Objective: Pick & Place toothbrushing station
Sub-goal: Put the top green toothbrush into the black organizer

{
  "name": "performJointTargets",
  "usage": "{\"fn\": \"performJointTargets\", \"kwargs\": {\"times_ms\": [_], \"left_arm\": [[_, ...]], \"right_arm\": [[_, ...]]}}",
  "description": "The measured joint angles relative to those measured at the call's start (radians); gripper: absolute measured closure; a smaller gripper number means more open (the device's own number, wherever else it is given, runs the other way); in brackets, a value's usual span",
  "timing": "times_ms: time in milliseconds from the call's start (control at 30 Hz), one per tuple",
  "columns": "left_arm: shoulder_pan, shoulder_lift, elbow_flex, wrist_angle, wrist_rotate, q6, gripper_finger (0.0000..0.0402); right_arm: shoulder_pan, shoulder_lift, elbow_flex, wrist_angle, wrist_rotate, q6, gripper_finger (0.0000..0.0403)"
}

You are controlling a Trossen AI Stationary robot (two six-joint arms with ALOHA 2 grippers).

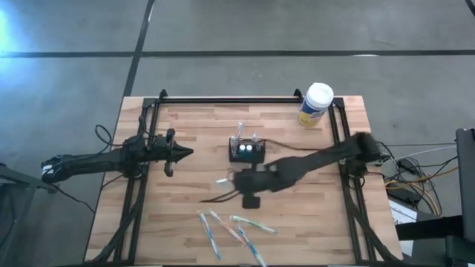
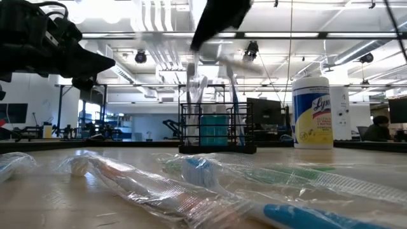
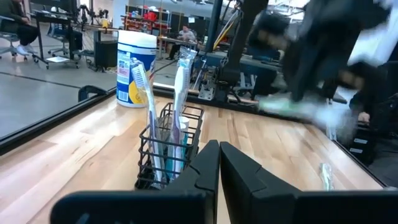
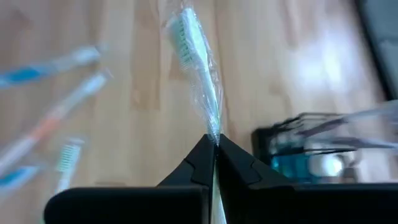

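While the left gripper (image 1: 185, 153) idles clenched, right gripper (image 4: 214, 142) jaws grasp a wrapped toothbrush (image 4: 198, 68).

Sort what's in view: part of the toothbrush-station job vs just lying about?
Job:
- wire-mesh holder, two brushes already in
- wrapped toothbrush, pinched in right gripper
- wrapped toothbrushes at front edge

Lying about:
- wipes canister
- left gripper, shut, idle beside holder

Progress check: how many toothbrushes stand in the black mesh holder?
2, both upright in the holder: a blue-handled toothbrush and a white toothbrush beside it. Others may be hidden.
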Motion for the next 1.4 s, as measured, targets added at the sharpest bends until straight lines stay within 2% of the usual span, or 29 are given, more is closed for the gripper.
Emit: {"fn": "performJointTargets", "kwargs": {"times_ms": [133, 267, 433, 767, 1000, 1400], "left_arm": [[0.0, 0.0, 0.0, -0.001, 0.0, 0.0, 0.0384], [0.0, 0.0, 0.0, -0.005, 0.0, 0.001, 0.0384], [0.0, 0.0, 0.0, -0.011, 0.0, 0.005, 0.0384], [0.001, 0.0, 0.0, -0.013, 0.0, 0.005, 0.0384], [0.001, 0.0, 0.0, -0.011, 0.0, 0.005, 0.0384], [0.0, 0.0, 0.0, -0.015, -0.001, 0.015, 0.0384]], "right_arm": [[0.04, -0.196, -0.18, 0.152, 0.013, -0.034, 0.0395], [0.069, -0.421, -0.412, 0.412, 0.029, -0.124, 0.0395], [0.07, -0.689, -0.72, 0.694, 0.038, -0.139, 0.0395], [0.07, -1.093, -1.179, 1.13, 0.034, -0.174, 0.0394], [0.07, -1.285, -1.361, 1.239, 0.029, -0.171, 0.0394], [0.07, -1.497, -1.522, 1.243, 0.027, -0.174, 0.0394]]}}
